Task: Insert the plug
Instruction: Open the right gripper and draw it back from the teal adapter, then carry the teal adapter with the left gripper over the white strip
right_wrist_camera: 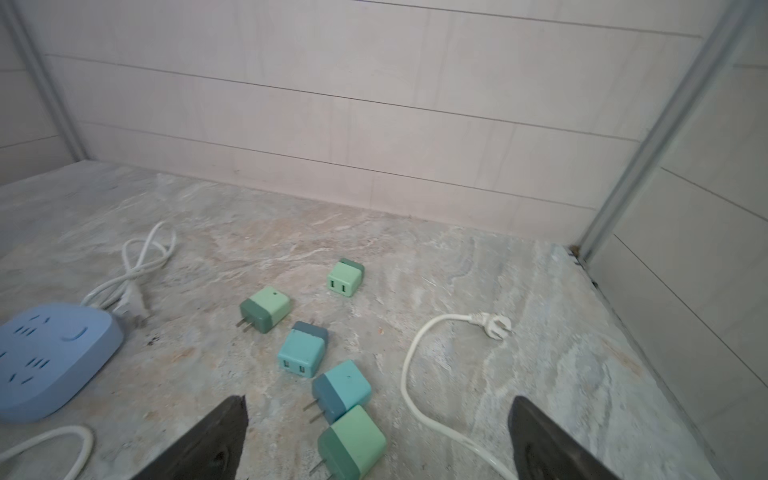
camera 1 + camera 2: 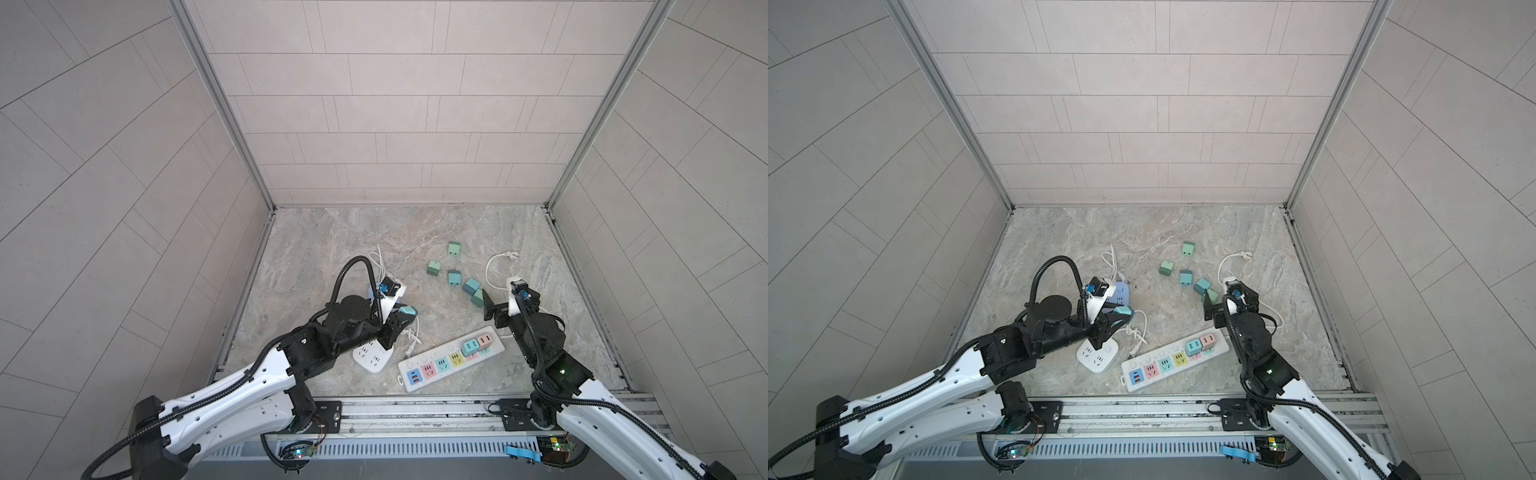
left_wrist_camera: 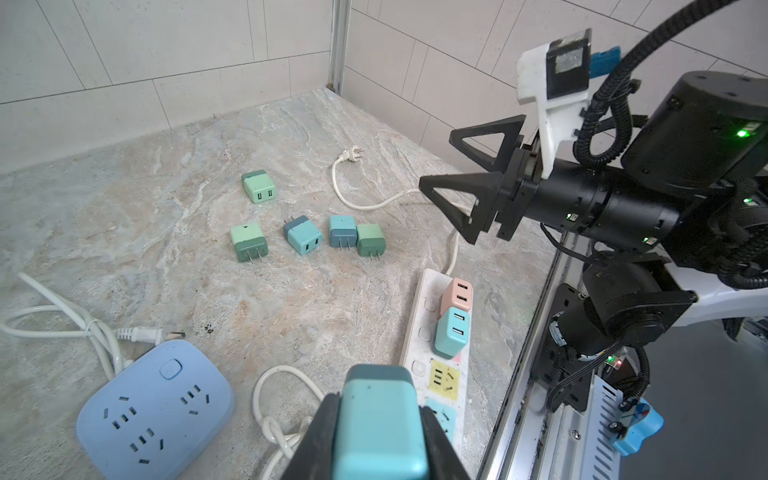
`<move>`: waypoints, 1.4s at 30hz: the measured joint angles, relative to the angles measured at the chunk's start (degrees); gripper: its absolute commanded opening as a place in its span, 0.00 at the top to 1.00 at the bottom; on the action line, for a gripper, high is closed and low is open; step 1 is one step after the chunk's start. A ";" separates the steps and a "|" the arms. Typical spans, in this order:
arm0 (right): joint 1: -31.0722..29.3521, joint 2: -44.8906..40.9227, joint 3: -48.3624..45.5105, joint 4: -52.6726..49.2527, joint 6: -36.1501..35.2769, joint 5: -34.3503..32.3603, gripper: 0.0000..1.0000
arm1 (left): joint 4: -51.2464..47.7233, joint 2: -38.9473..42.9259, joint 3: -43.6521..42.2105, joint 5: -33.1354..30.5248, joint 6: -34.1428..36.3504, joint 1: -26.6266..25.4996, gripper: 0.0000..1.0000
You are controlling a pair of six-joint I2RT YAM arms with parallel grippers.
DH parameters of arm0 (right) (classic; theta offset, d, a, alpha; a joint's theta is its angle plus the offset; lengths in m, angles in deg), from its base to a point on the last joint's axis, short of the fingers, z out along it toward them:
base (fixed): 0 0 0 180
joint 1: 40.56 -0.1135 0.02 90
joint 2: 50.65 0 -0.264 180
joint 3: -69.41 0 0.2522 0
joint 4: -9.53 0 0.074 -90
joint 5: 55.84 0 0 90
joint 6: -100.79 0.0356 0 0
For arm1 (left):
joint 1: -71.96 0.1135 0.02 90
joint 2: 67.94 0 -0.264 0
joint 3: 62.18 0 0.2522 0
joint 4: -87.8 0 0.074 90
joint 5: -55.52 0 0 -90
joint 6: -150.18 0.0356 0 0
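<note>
Teal plug [image 3: 380, 424] is clamped in left gripper [image 2: 404, 315], right gripper [image 3: 437, 161] spread empty; unbraced power strip [image 3: 419, 301] could be shoved aside if prongs are misaligned.

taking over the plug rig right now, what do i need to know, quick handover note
Left gripper: shut on the held teal plug, up off the table near the long power strip.
Right gripper: open and empty, by the loose plugs.
Done: a pink plug and a seated teal plug sit side by side at one end of the strip.
Left: seat the held plug, probably in the free yellow socket. Five loose plugs lie on the table.
</note>
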 measured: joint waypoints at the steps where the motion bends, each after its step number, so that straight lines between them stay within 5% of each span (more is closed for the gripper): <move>1: 2.23 -0.17 -0.39 -0.24 1.95 0.02 0.00 | 0.04 0.17 -0.39 -0.22 0.09 0.00 1.00; 7: 10.51 0.44 -0.96 -1.38 11.45 -0.26 0.00 | 0.28 1.27 -3.13 -0.68 0.26 0.00 1.00; 17: 11.30 1.92 -0.98 -5.77 20.15 -4.83 0.00 | 0.63 -0.42 -6.03 1.68 0.26 -0.28 1.00; 21: 11.30 3.54 -0.33 -6.73 21.16 -4.94 0.00 | 0.98 -5.90 -5.64 1.09 0.20 -2.49 1.00; 30: 11.30 5.11 0.13 -7.54 22.05 -4.98 0.00 | -6.25 -20.57 5.49 -12.11 3.39 -18.80 1.00; 42: 11.30 5.11 0.13 -7.93 22.16 -5.03 0.00 | -22.38 -41.44 22.08 -20.52 5.27 -22.91 1.00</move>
